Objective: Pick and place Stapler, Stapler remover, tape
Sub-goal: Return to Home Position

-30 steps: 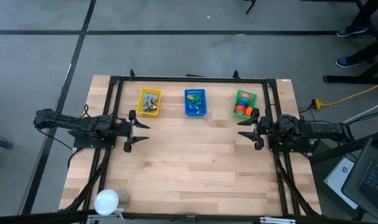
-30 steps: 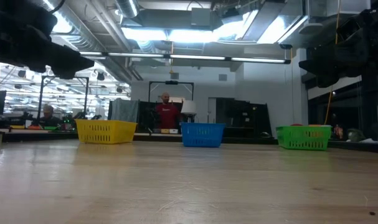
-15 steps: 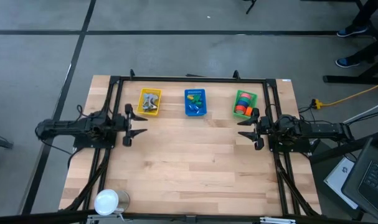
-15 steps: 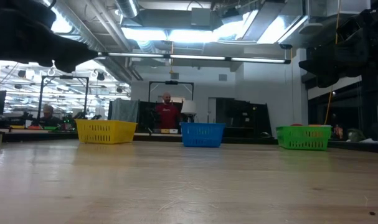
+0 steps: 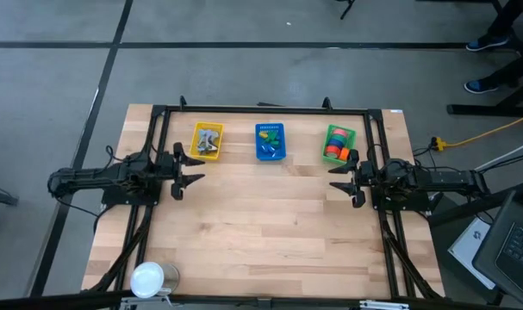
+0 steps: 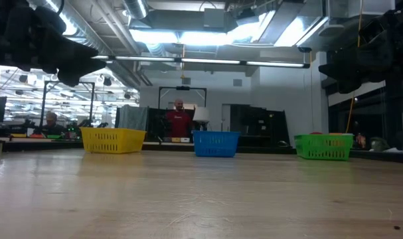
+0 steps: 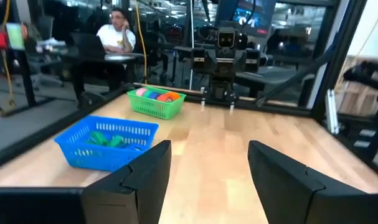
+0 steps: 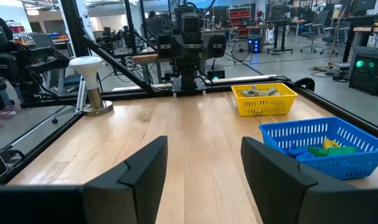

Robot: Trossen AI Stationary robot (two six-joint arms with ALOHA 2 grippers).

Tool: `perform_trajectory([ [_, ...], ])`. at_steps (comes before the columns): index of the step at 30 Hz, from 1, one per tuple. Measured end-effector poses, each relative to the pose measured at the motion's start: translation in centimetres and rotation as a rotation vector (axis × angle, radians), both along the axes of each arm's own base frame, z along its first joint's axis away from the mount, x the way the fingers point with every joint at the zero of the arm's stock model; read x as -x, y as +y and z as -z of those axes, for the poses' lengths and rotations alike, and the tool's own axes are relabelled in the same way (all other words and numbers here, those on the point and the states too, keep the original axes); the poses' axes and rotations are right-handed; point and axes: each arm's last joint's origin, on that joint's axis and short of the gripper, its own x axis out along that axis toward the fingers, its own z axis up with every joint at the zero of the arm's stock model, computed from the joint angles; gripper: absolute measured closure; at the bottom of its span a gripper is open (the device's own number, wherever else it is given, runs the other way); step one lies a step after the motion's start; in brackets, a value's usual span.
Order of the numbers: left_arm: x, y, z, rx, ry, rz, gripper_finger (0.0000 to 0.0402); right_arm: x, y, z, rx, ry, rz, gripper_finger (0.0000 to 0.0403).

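Three baskets stand in a row along the table's far side. The green basket holds the round tape rolls in orange, red, green and pink. Grey pieces lie in the yellow basket, and green and blue pieces in the blue basket. Which of these are the stapler and the stapler remover I cannot tell. My left gripper stands open at the table's left, level, just near of the yellow basket. My right gripper stands open at the right, near of the green basket. Both hold nothing.
A white round-topped object stands at the table's near left corner. Black frame rails run along the far, left and right sides. The wooden top between the arms is bare. People are in the room beyond the table.
My left gripper has swung toward the table's far edge, toward the yellow basket, and turned from slanting toward the near side to pointing straight across the table. Its fingers stay open. My right arm has kept still.
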Motion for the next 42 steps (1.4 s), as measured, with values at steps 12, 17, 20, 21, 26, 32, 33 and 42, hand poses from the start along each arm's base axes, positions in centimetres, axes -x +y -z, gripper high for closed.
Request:
perform_trajectory([
  [12, 0.0, 0.0, 0.0, 0.054, -0.007, 0.001, 0.0192, 0.0, 0.0, 0.0, 0.0, 0.0, 0.0, 0.0192],
  [17, 0.0, 0.0, 0.0, 0.054, -0.007, 0.002, 0.0192, 0.0, 0.0, -0.01, 0.0, 0.0, 0.0, 0.0192],
  [20, 0.0, 0.0, 0.0, 0.054, -0.007, 0.002, 0.0192, 0.0, 0.0, -0.01, 0.0, 0.0, 0.0, 0.0192],
  [21, 0.0, 0.0, 0.0, 0.054, -0.008, 0.002, 0.0191, 0.0, 0.0, 0.0, 0.0, 0.0, 0.0, 0.0192],
  [26, 0.0, 0.0, 0.0, 0.054, -0.007, 0.002, 0.0191, 0.0, 0.0, -0.01, 0.0, 0.0, 0.0, 0.0192],
  [32, 0.0, 0.0, 0.0, 0.054, -0.008, 0.002, 0.0191, 0.0, 0.0, 0.0, 0.0, 0.0, 0.0, 0.0192],
  [33, 0.0, 0.0, 0.0, 0.054, -0.007, 0.002, 0.0192, 0.0, 0.0, 0.0, 0.0, 0.0, 0.0, 0.0192],
  [42, 0.0, 0.0, 0.0, 0.054, -0.008, 0.002, 0.0191, 0.0, 0.0, -0.01, 0.0, 0.0, 0.0, 0.0192],
])
